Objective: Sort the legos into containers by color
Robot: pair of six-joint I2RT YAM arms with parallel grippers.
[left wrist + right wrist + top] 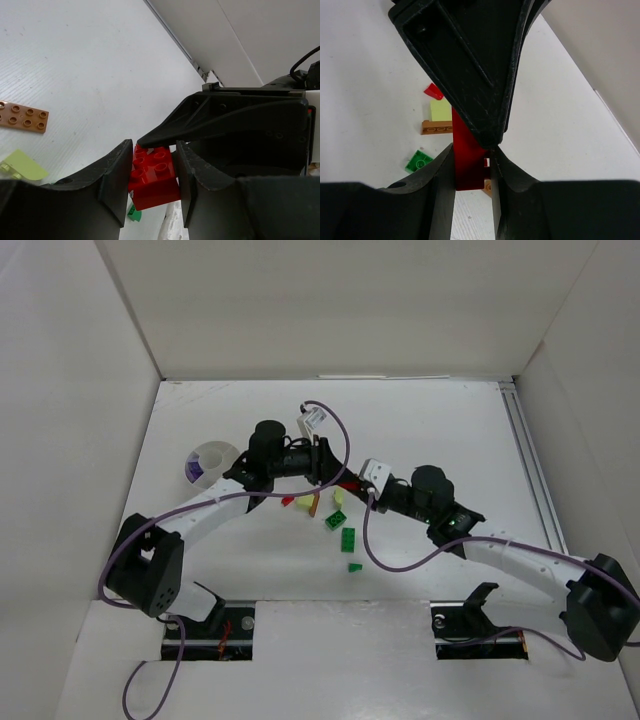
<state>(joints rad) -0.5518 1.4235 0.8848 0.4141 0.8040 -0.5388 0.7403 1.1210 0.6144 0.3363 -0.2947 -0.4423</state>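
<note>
Left gripper [153,167] and right gripper [471,167] both pinch one red brick [154,177] at centre frame, above three green bricks [347,539], one cup [218,451] holding purple at left, on white table [450,430] inside white walls [330,300].

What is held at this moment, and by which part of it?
A red brick, held by both arms: the left fingers clamp its two opposite sides, and the right fingers clamp its far end.
</note>
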